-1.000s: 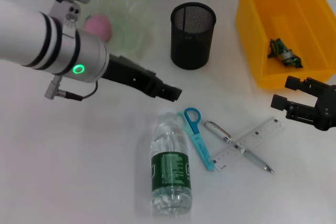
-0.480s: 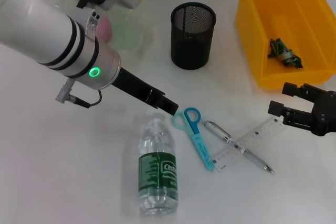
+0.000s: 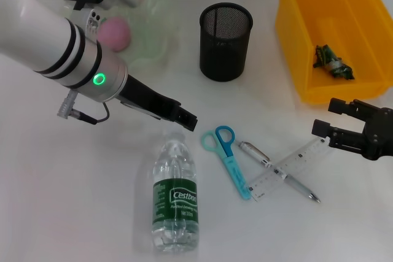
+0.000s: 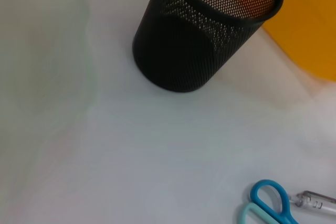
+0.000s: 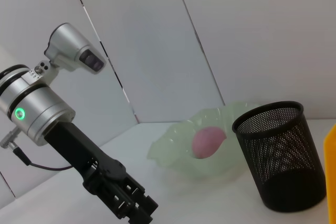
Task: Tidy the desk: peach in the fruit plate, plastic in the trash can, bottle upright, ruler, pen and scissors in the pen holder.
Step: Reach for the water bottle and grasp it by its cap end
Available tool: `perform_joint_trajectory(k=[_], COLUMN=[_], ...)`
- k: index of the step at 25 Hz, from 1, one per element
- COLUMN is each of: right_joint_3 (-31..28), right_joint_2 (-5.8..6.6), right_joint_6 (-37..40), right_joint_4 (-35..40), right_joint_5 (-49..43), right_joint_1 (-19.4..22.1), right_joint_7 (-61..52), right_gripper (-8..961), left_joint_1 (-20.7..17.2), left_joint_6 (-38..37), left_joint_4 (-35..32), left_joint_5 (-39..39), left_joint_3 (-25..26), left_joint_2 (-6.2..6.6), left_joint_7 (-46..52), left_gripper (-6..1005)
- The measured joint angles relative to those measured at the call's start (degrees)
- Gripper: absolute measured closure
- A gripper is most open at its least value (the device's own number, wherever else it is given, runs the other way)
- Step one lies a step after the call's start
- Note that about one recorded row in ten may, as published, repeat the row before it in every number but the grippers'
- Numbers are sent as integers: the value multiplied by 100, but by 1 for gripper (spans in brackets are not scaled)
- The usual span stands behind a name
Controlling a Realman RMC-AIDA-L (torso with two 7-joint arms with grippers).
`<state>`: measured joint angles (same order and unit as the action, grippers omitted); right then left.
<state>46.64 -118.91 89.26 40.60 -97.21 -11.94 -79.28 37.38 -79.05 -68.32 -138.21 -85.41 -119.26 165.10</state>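
The bottle (image 3: 176, 196) lies on its side on the surface, just left of the scissors (image 3: 226, 159), cap toward the left tool (image 3: 186, 120). You cannot tell that tool's state; the right tool (image 3: 336, 127) is open, parked beyond the ruler (image 3: 291, 167). Expect a water-filled, smooth, roll-prone body (grip the labelled midsection).

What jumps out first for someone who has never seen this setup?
The big white left arm, its pincer just above a water bottle lying on its side. Far right stands a bright yellow trash can with crumpled plastic inside; a pink peach sits in the pale fruit plate.
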Motion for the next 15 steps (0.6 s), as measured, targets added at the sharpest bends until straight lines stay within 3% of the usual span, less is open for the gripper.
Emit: perform_joint_trajectory(k=[15], right_joint_3=[-9], right_joint_2=[0], right_joint_6=[-13], right_joint_4=[1], right_joint_5=[-54], right_joint_1=[-26], right_joint_7=[2], right_gripper=[131], left_joint_1=[270], left_joint_6=[-179], left_joint_4=[839], left_joint_5=[191], left_joint_3=[584], left_joint_2=[0], left_joint_7=[4], left_gripper=[226])
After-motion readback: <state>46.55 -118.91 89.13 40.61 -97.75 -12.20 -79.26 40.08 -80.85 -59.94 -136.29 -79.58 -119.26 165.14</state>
